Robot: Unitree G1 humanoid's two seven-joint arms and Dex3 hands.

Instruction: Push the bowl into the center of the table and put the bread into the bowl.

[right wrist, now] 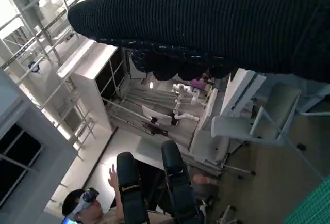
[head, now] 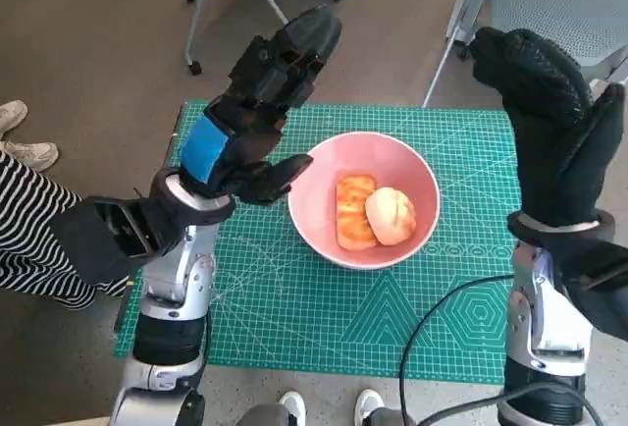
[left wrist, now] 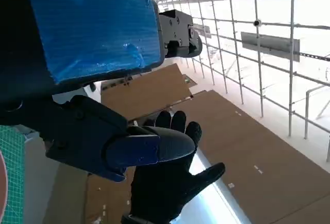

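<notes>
Apparently finished: the golden bread pieces [head: 374,213] lay in the pink round bowl [head: 319,220] mid-bench, both hands raised, fingers spread, holding nothing.

We see only a sliver of the pink round bowl [left wrist: 1,190] at the left wrist picture's edge, beside a strip of the green gridded cutting mat [left wrist: 11,175]. The person in the headset [right wrist: 85,207] is cut off at the right wrist picture's border. In the head view, the black knitted right hand [head: 554,136] covers the mat's far corner.
</notes>
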